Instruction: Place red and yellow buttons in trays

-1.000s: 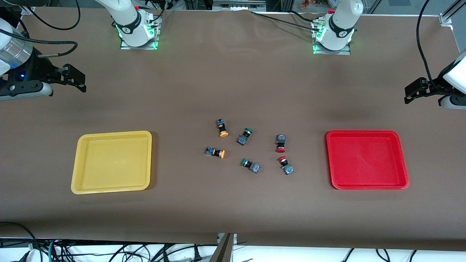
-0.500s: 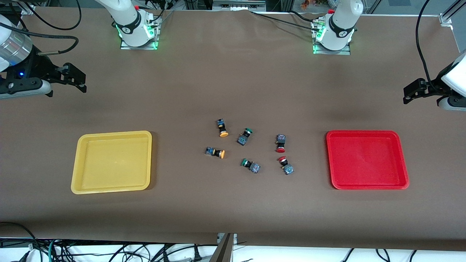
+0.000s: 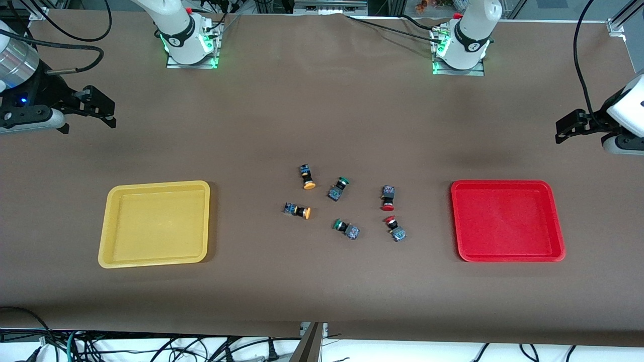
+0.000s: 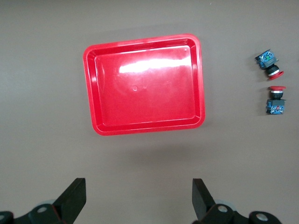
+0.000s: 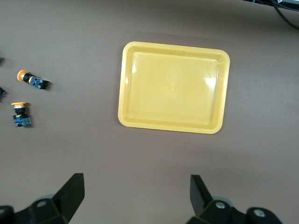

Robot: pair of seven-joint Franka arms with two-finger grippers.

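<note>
Two yellow-capped buttons (image 3: 307,177) (image 3: 298,210) and two red-capped buttons (image 3: 388,197) (image 3: 395,229) lie on their sides mid-table. The yellow tray (image 3: 153,223) lies toward the right arm's end and the red tray (image 3: 507,221) toward the left arm's end; both are empty. My right gripper (image 3: 102,107) is open and empty over bare table at the right arm's end. Its wrist view shows the gripper (image 5: 136,193), the yellow tray (image 5: 174,87) and both yellow buttons (image 5: 32,79) (image 5: 20,115). My left gripper (image 3: 566,128) is open and empty over the left arm's end. Its wrist view shows the gripper (image 4: 139,196), the red tray (image 4: 145,84) and both red buttons (image 4: 269,63) (image 4: 275,100).
Two green-capped buttons (image 3: 338,188) (image 3: 346,228) lie among the others, between the yellow and red pairs. The arm bases (image 3: 188,42) (image 3: 459,50) stand at the table edge farthest from the front camera. Cables hang below the near edge.
Both grippers have drifted a little over their ends of the table. The buttons and trays have not moved.
</note>
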